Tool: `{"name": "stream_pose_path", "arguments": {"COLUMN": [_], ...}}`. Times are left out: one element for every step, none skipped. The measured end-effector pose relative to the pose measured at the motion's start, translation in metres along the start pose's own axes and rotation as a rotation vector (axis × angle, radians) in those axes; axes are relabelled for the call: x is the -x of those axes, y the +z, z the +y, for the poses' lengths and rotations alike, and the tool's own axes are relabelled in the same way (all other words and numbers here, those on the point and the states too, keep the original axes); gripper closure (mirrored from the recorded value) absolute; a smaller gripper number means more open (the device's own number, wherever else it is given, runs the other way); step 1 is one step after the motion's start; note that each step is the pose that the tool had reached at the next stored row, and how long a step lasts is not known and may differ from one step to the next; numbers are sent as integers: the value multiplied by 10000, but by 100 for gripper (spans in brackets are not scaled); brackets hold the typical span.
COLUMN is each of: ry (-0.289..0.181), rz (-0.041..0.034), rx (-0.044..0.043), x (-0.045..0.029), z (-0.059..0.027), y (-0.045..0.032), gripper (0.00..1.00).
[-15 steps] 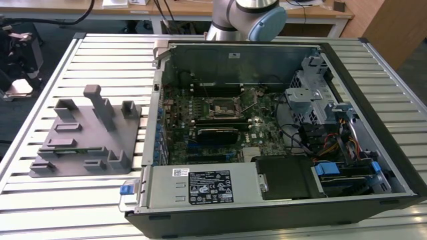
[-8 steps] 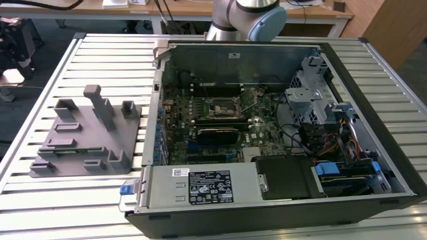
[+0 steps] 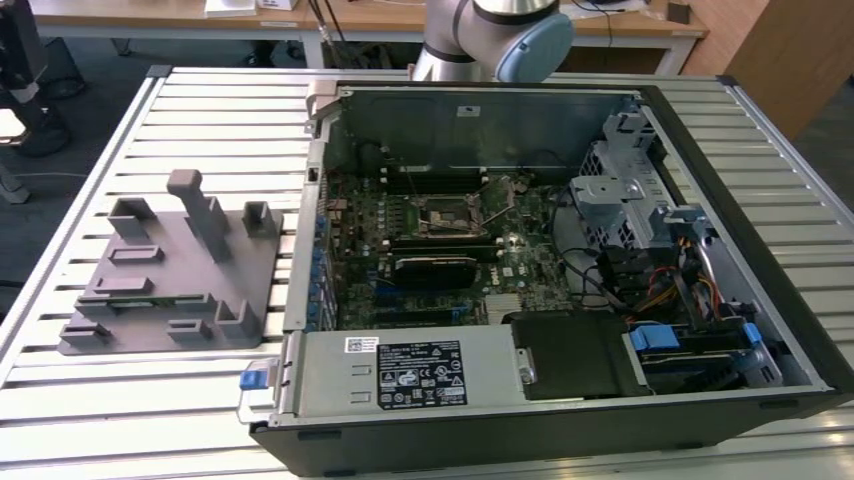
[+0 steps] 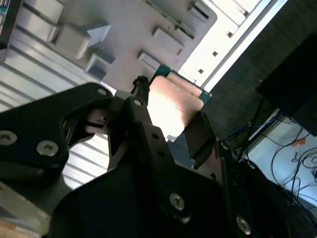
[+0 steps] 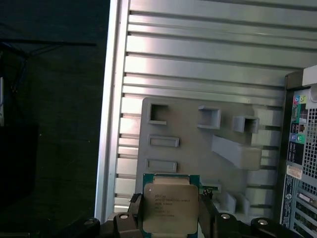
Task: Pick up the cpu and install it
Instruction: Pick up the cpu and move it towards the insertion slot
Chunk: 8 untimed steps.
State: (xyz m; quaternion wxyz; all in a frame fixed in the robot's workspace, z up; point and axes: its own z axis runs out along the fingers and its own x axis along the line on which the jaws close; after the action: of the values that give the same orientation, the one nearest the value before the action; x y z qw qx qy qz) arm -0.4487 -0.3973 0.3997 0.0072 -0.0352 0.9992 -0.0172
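The gripper (image 5: 171, 212) is closed on the cpu (image 5: 171, 206). Its two dark fingers (image 5: 133, 210) press against two opposite edges of the chip, so the jaws stand apart only as wide as the chip itself. In the first wrist view the cpu's silvery metal top faces the camera, with a thin green border around it. In the second wrist view the gripper (image 4: 171, 115) shows from another side, and the cpu (image 4: 173, 101) sits between the fingertips and reflects bright light.

The cpu is lifted in the air and touches nothing except the fingers. Beyond it, in both wrist views, lies the grey plastic fixture (image 5: 198, 148) with its raised blocks and rectangular recesses. The fixture rests on the slatted metal table (image 5: 198, 59). At the border of the first wrist view the rear panel of the computer case (image 5: 299, 148) stands just beside the fixture.

In the exterior view the arm (image 3: 494, 35) rises behind the open computer case (image 3: 747, 300). Inside the case the motherboard (image 3: 441, 250) lies flat, with the dark square socket (image 3: 447, 212) near its middle. The grey fixture (image 3: 174, 270) is at the exterior view's left of the case, well apart from the socket.
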Motion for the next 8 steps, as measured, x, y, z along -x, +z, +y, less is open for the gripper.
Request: {"name": "stream_pose_path", "arguments": {"ry": [2,2,2,1,1,1,1,1], "rz": [-1,2,4,1,2,4,2,2], "rx": [0,-2,-3,-1,-1,-3,-2,-1], "x": [21,60,105,151,198,243,288,333], "z": [-1,-4,-8,-11,-15,-18,-21,-24], "y": [0,-1,-1,2,2,2,3,4], "gripper": [46,46,46,46,46,46,46,46]}}
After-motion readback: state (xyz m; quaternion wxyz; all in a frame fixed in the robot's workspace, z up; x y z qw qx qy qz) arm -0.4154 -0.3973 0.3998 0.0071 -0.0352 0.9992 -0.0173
